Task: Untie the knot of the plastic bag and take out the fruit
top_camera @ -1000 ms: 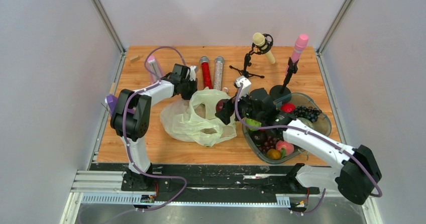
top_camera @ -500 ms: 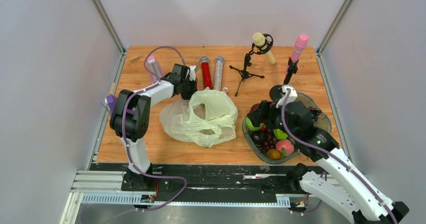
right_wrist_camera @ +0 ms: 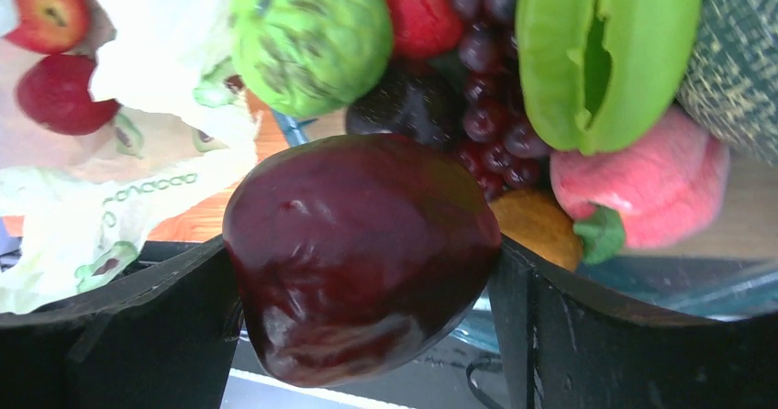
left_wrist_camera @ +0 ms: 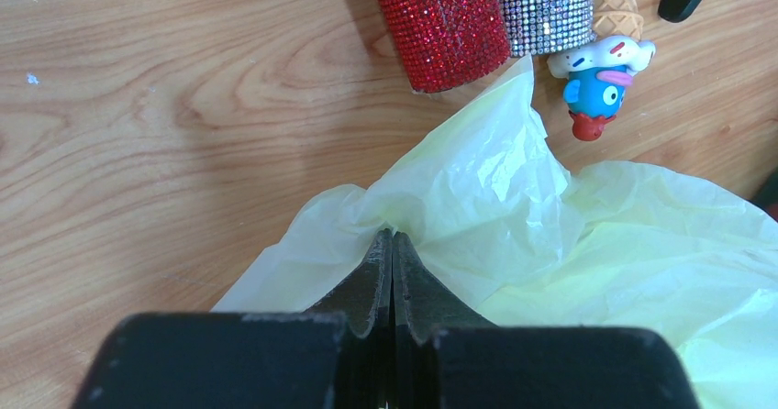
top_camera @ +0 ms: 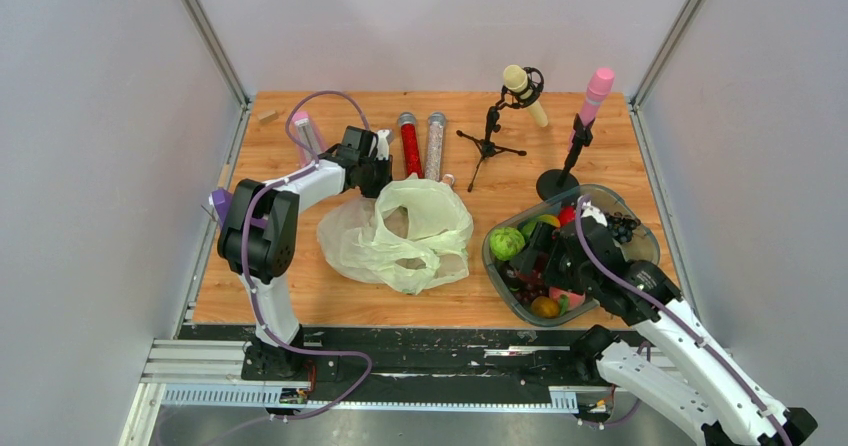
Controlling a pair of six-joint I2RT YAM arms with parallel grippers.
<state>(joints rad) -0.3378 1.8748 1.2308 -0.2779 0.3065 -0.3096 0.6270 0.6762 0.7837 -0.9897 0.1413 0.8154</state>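
The pale yellow-green plastic bag (top_camera: 400,234) lies open and slack mid-table. My left gripper (top_camera: 372,172) is shut on a fold of its far-left edge; in the left wrist view the jaws (left_wrist_camera: 393,237) pinch the film (left_wrist_camera: 550,235) flat. My right gripper (top_camera: 532,258) hangs over the left part of the clear bowl (top_camera: 642,230), shut on a dark red apple-like fruit (right_wrist_camera: 362,253) held between both fingers (right_wrist_camera: 128,336). A light green round fruit (top_camera: 507,243) sits at the bowl's left rim, also in the right wrist view (right_wrist_camera: 310,38).
The bowl also holds a grape bunch (right_wrist_camera: 486,106), a pink peach (right_wrist_camera: 647,189), a green star-shaped fruit (right_wrist_camera: 596,51) and an orange one (right_wrist_camera: 537,226). Two glitter tubes (top_camera: 420,144), a cone toy (left_wrist_camera: 601,88) and two microphone stands (top_camera: 490,136) stand behind the bag.
My right gripper has carried the dark red fruit rightward from the bag's edge to over the bowl. The left gripper has kept its grip in place.
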